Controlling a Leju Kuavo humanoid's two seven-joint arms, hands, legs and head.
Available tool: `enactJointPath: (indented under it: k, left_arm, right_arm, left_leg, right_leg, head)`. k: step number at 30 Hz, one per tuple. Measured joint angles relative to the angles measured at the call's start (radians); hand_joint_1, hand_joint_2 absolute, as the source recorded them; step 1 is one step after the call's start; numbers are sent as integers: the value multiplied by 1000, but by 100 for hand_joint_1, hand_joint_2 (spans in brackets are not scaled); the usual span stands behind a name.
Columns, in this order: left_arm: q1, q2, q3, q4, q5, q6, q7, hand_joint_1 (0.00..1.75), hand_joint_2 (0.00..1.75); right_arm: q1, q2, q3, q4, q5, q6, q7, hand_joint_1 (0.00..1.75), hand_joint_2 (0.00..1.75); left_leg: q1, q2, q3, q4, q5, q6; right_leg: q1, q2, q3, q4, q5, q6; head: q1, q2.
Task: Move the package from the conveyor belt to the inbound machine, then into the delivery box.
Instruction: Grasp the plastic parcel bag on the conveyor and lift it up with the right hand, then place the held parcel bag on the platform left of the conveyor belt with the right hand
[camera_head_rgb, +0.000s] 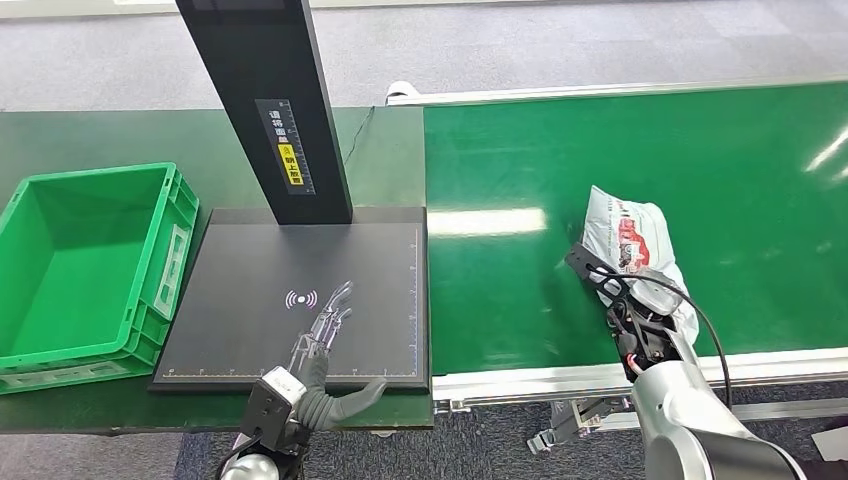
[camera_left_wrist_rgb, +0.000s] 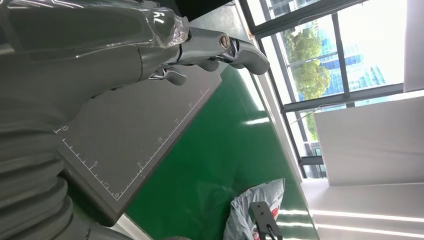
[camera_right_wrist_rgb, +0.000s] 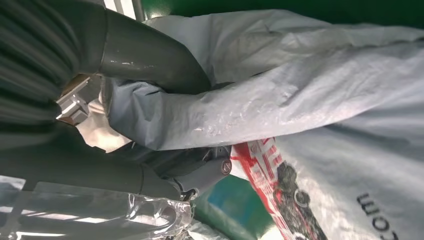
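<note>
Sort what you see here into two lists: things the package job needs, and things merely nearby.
Needed:
package, gripped by right hand
conveyor belt
inbound machine
green delivery box

Merely nearby:
left hand, open over the machine
grey floor
windows

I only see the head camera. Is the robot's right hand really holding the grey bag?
Observer: Yes. In the right wrist view the right hand has its thumb pressed into a fold of the bag.
Child: What's behind the belt?
Observer: The left wrist view shows big windows with trees outside.
Child: Is the left hand touching the black pad?
Observer: From the left wrist view, the left hand hangs over the black pad, holding nothing.
</note>
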Motion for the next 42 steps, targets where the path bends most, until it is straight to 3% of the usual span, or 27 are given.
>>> enactJointPath:
  k: [5,9,15,20,23,27,33,42]
  left_arm:
    - [1,0,0,0,0,0,0,0,175]
    - [8,0,0,-7,0,4,0,0,175]
    - [25,3,0,-19,-6,15,-3,0,175]
    - [27,3,-4,-19,-13,41,-11,0,175]
    - [27,2,-6,-19,-14,52,-14,0,175]
    - [27,2,-6,-19,-14,59,-15,0,175]
    - [25,2,-6,-16,-15,62,-21,0,175]
    - [12,0,-6,-3,-14,62,-27,0,175]
  right_arm:
    - [0,3,-15,0,8,-42,-26,175,175]
    - [-6,9,-48,-4,9,-217,-145,175,175]
    - [-67,22,-165,-40,-145,-519,-496,175,175]
    - [-127,46,-280,-95,-336,-597,-803,175,175]
    - [-140,74,-312,-128,-408,-572,-914,175,175]
    - [-148,120,-318,-154,-449,-512,-988,175,175]
    - [-141,210,-278,-161,-479,-360,-1033,175,175]
    - [-84,386,-87,-149,-518,-73,-1041,175,175]
  left_leg:
    - [0,0,0,0,0,0]
    - [0,0,-1,0,0,0]
    - [0,0,-1,0,1,0]
    - [0,0,-1,0,1,0]
    - [0,0,-1,0,1,0]
    - [0,0,0,0,1,0]
    - [1,2,0,0,1,0]
    - [2,3,-1,-1,1,0]
  right_leg:
    - [0,0,0,0,0,0]
    - [0,0,0,0,0,0]
    - [0,0,0,0,0,0]
    - [0,0,0,0,0,0]
    - [0,0,0,0,0,0]
    - [0,0,0,0,0,0]
    - [0,1,-1,1,0,0]
    - [2,2,-2,1,0,0]
  head:
    - [0,0]
    - [0,0]
    - [0,0]
    - [0,0]
    - [0,0]
    - [0,0]
    - [0,0]
    - [0,0]
